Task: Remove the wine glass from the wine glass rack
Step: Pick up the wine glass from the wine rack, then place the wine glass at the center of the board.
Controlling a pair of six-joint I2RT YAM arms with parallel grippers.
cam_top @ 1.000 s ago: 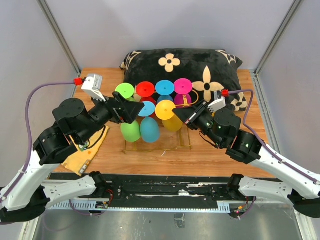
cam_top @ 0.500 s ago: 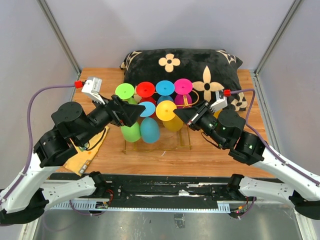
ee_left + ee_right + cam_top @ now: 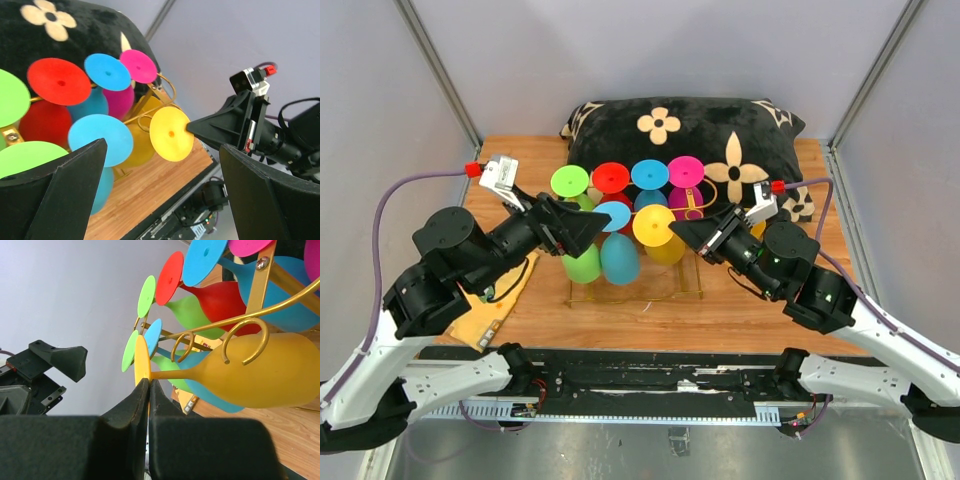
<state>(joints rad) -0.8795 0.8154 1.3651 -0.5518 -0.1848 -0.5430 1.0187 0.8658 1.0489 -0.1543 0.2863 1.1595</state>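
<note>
The gold wire wine glass rack point(image 3: 701, 196) stands mid-table with several coloured glasses hanging on it. The yellow wine glass point(image 3: 665, 246) hangs at the front right, its round foot point(image 3: 652, 224) facing up. My right gripper point(image 3: 678, 229) is shut on the edge of that foot; the right wrist view shows the fingertips point(image 3: 142, 388) pinching the disc, with the yellow bowl point(image 3: 260, 375) under the gold scrolls point(image 3: 260, 290). My left gripper point(image 3: 588, 229) is open and empty by the blue glass's foot point(image 3: 613, 216). In its own view point(image 3: 162, 146) the yellow foot point(image 3: 171, 134) lies ahead.
A black flowered pillow point(image 3: 720, 130) lies behind the rack. A yellow cloth point(image 3: 492, 305) lies at the front left under the left arm. Green point(image 3: 581, 264) and blue point(image 3: 619, 260) glass bowls hang at the rack's front. Grey walls close in the wooden table point(image 3: 740, 310).
The right gripper has barely moved, still gripping the yellow foot. The left gripper has shifted a little right and down towards the blue foot.
</note>
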